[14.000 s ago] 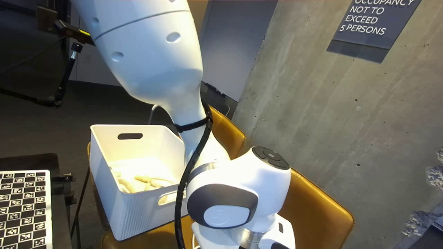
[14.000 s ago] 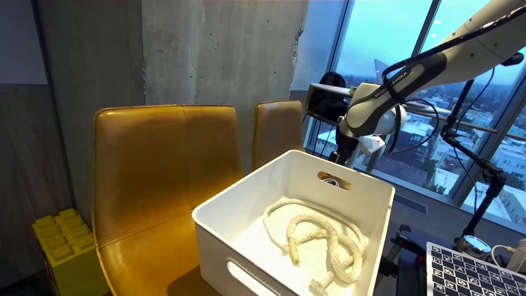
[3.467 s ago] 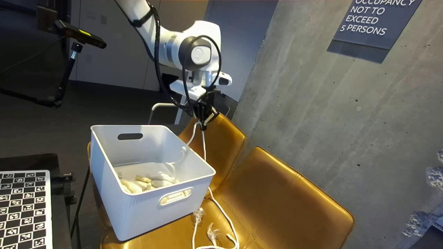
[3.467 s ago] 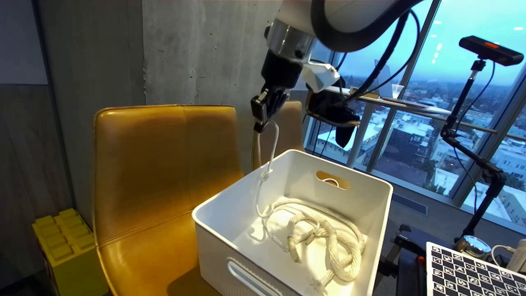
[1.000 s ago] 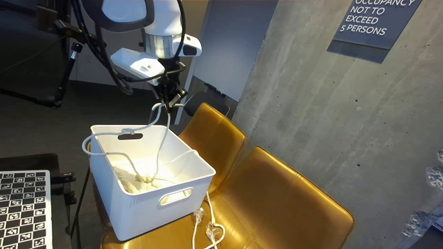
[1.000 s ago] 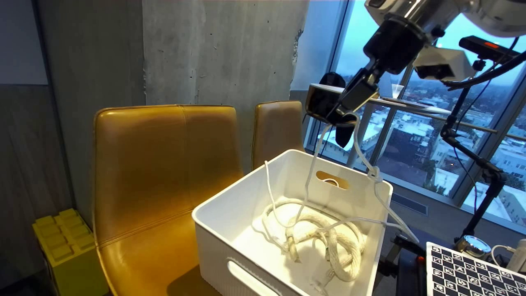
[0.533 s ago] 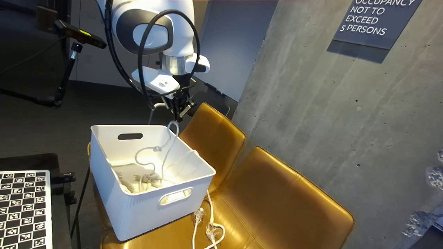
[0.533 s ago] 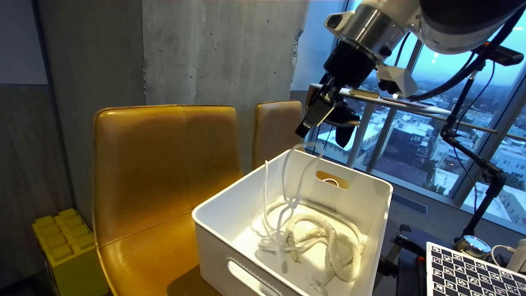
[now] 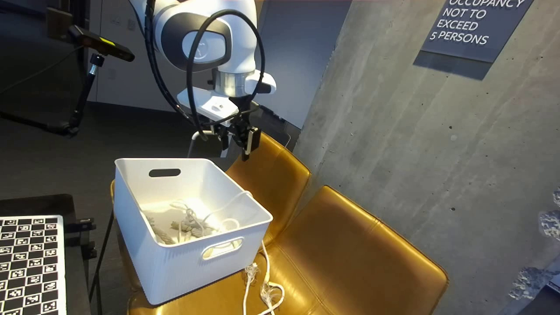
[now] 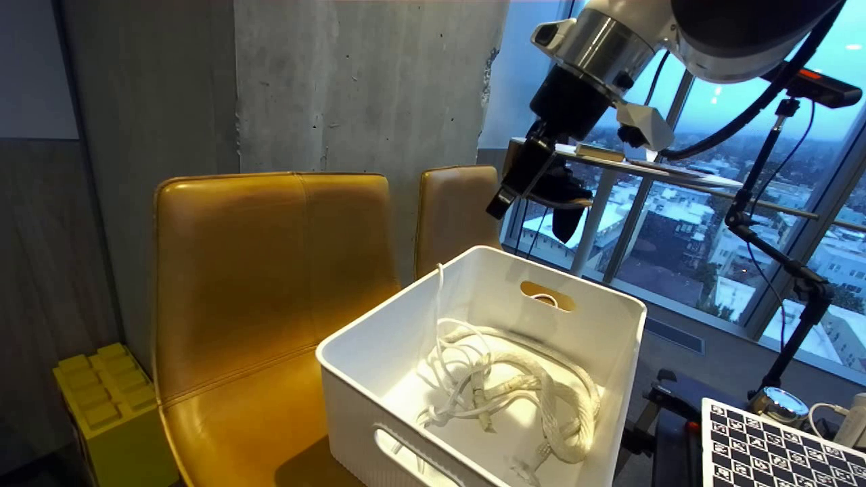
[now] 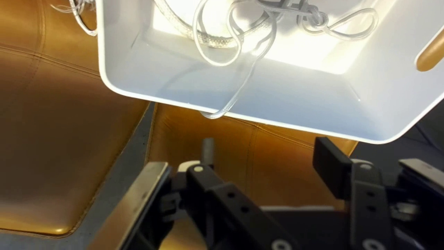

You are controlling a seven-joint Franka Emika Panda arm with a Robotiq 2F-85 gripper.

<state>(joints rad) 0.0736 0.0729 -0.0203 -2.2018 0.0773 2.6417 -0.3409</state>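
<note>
Fingers (image 11: 329, 166) stand well apart and hold nothing, hanging above the white bin (image 9: 183, 271) and, in the wrist view, just outside one side of its rim. White cord (image 11: 222, 64) is the nearest loose thing: it lies slack and knotted inside the bin, with one stretch climbing the bin's side and draped over the rim nearest the fingers. Partly under it, a thicker braided rope (image 10: 551, 419) curls on the bin's floor. By my reading the step in hand is the release, with cord down in the bin and the fingers clear of it. What the next move calls for, I judge, is the draped stretch: fingers lowered to the rim and narrowed on it, without pulling the loops out. Farther out, the bin rests on a tan chair seat (image 9: 218, 297), where frayed ends (image 9: 250, 273) lie; whether they belong to the draped stretch is hidden. Beyond are a yellow box (image 10: 111, 419) and a concrete wall (image 9: 385, 131).
</note>
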